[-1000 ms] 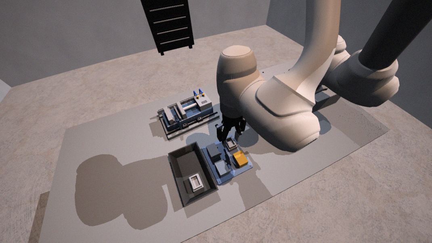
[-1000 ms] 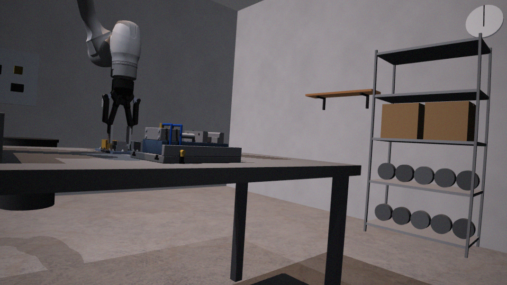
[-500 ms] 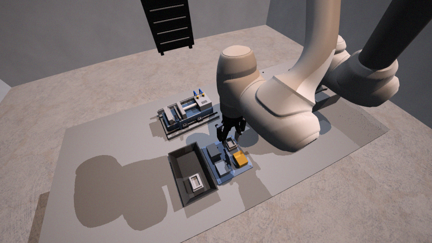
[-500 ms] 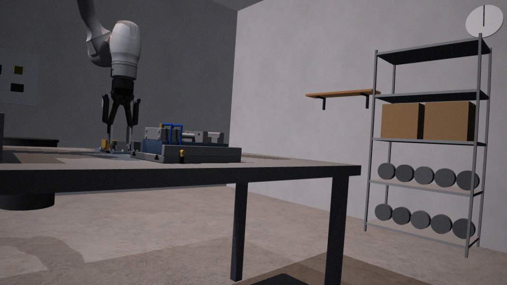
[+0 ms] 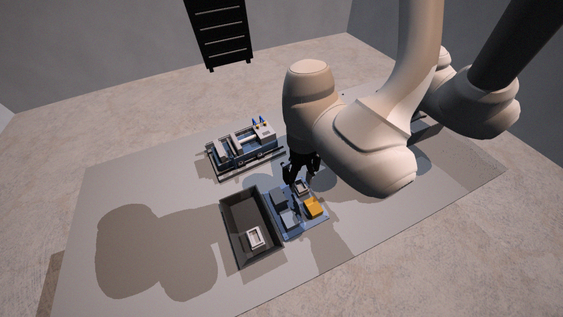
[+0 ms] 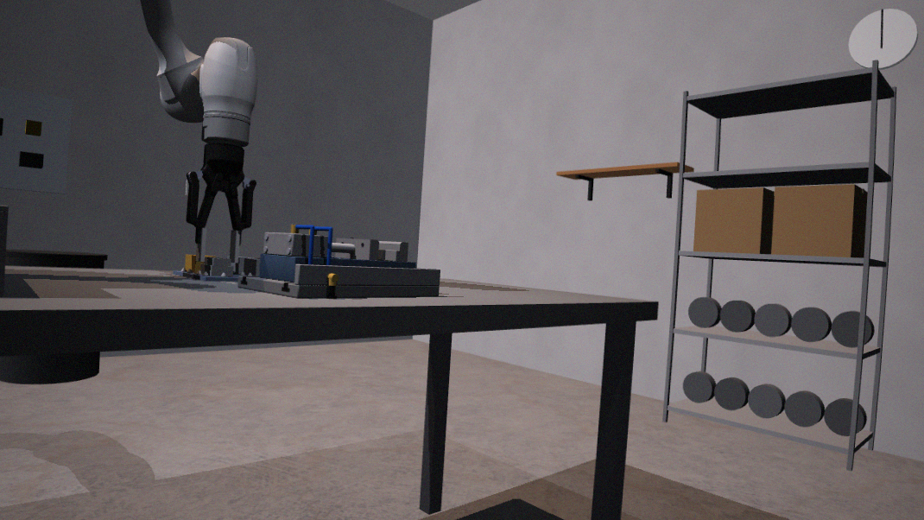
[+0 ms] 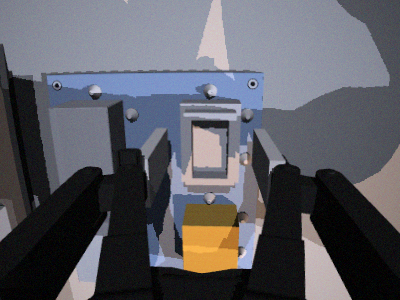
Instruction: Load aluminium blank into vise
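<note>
My gripper (image 5: pixel 301 173) hangs partly open and empty just above a finished part (image 5: pixel 301 186), pocket up, on the blue infeed plate (image 5: pixel 295 210). In the wrist view the fingers stand apart on either side of that part (image 7: pixel 210 150), above it. A brass blank (image 5: pixel 313 207) lies beside it, near the bottom of the wrist view (image 7: pixel 211 238). Two aluminium blanks (image 5: pixel 278 196) (image 5: pixel 289 220) lie on the plate's other half. A second finished part (image 5: pixel 254 238) lies pocket up in the outfeed tray (image 5: pixel 250 226). The vise (image 5: pixel 242 146) stands open behind.
Pins stick up from the infeed plate around the blanks (image 7: pixel 210 198). The tray's walls rise right beside the plate. The vise's hose block (image 5: pixel 264 131) is at its far end. My own arm (image 5: pixel 354 141) looms over the table's right side.
</note>
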Controlling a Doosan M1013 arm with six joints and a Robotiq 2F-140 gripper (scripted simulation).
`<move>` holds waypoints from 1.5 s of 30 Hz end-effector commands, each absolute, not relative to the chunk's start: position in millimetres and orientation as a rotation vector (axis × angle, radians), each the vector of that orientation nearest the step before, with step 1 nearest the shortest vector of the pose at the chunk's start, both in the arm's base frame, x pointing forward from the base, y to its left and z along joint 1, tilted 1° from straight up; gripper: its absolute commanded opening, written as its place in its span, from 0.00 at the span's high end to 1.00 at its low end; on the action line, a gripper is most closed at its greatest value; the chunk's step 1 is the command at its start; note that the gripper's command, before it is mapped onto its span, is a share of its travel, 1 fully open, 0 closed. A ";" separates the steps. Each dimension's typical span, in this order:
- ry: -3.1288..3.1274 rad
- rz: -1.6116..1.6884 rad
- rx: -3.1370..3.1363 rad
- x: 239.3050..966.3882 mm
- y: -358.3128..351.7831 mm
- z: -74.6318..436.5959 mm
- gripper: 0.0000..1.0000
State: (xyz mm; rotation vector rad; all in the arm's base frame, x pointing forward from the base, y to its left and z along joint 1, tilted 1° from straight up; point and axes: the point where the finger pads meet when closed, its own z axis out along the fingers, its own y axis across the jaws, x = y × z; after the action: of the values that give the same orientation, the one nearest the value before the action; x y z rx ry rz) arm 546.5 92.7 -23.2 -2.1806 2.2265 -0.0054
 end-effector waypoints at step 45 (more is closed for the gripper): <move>2.226 -0.005 -2.180 546.5 92.8 -23.1 1.00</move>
State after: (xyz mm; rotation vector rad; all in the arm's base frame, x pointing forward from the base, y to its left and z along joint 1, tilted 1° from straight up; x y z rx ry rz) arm 546.8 92.8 -23.0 -2.1803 2.2263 -0.0058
